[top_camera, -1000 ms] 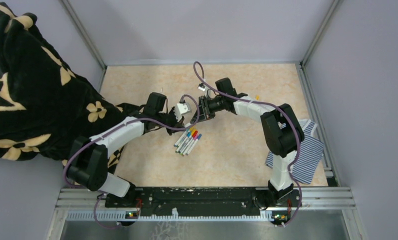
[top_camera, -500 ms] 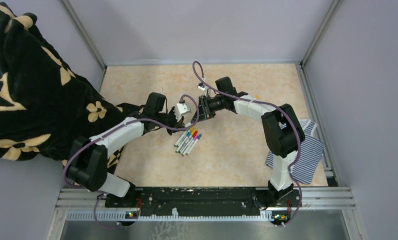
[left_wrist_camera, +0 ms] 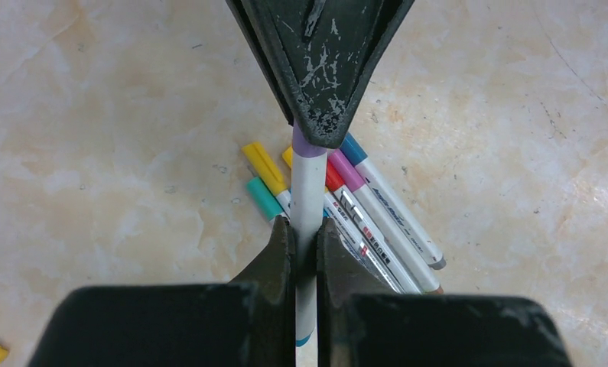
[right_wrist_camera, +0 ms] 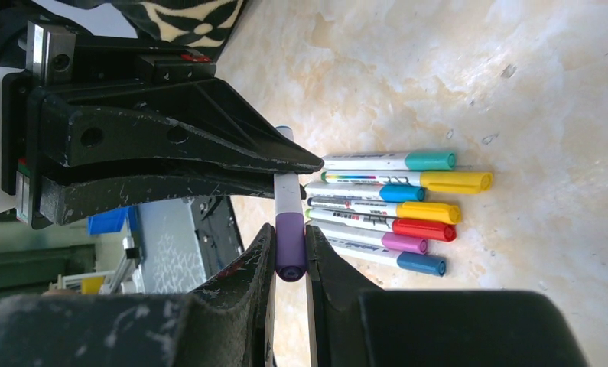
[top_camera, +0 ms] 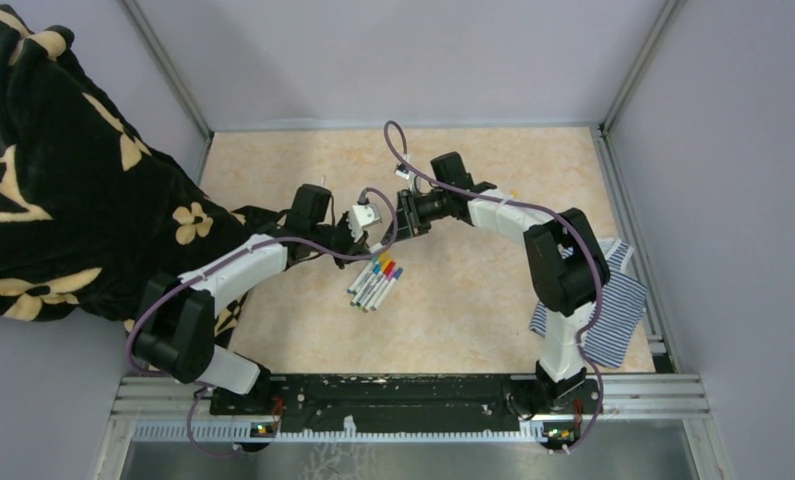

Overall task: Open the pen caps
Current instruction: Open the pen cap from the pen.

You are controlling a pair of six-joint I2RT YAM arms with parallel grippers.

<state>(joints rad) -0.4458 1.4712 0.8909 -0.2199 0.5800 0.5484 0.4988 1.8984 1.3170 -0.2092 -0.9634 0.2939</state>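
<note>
1. Marker [left_wrist_camera: 308, 187] held above the bench [left_wrist_camera: 94, 115]: left claw [left_wrist_camera: 305, 233] pinches its white barrel.
2. Right claw [right_wrist_camera: 290, 229] clamps the purple cap [right_wrist_camera: 290, 256], seated on the barrel.
3. Seven capped pens [right_wrist_camera: 377, 202] lie bunched together on the bench beneath.

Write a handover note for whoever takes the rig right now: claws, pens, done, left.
Claws: left claw is shut on the white barrel of one pen, held above the table. The right claw is shut on that pen's purple cap.
Cap: still looks seated on the barrel.
Pens: a pile of seven lies side by side on the table below, all capped.
Done: grasp set from both ends; no cap clearly off.
Left: pull the purple cap, then do the seven in the pile.
</note>
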